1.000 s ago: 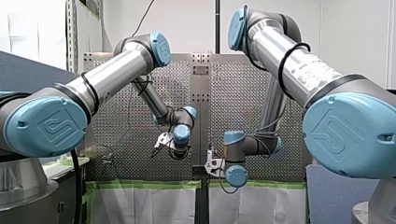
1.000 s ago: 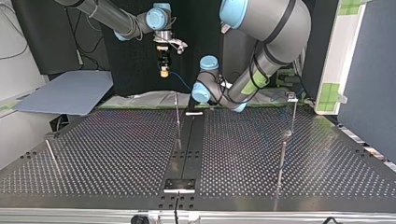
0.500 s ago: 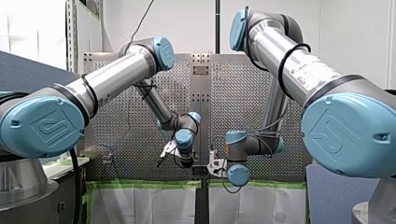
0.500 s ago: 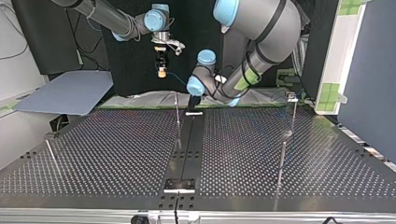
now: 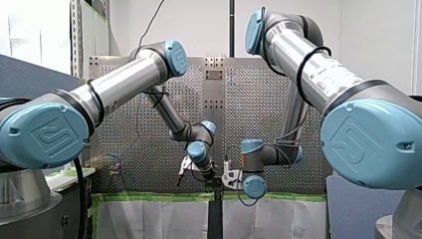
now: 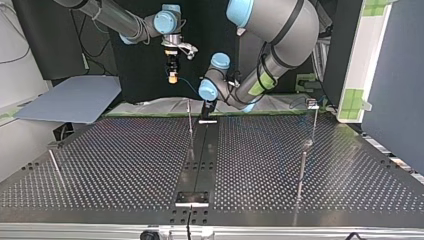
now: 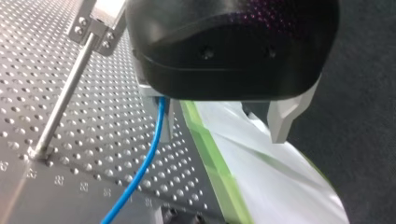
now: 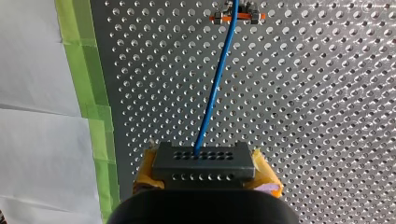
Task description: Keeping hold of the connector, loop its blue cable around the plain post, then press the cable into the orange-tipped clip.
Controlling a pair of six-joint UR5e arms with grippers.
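My left gripper (image 7: 224, 135) has dropped toward the middle of the table's (image 6: 125, 160) far edge in the top view, fingers spread beside the blue cable (image 7: 148, 158). My right gripper (image 8: 204, 176) clamps the connector (image 8: 201, 161) just left of it.

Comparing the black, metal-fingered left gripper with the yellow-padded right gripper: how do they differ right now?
My left gripper has bare metal fingers; my right gripper has yellow pads. My left gripper stands open, gripping nothing; my right gripper is shut on the black multi-hole connector. The blue cable merely passes one left finger, but plugs into the right's connector. Both hang over the perforated metal table by the green tape.
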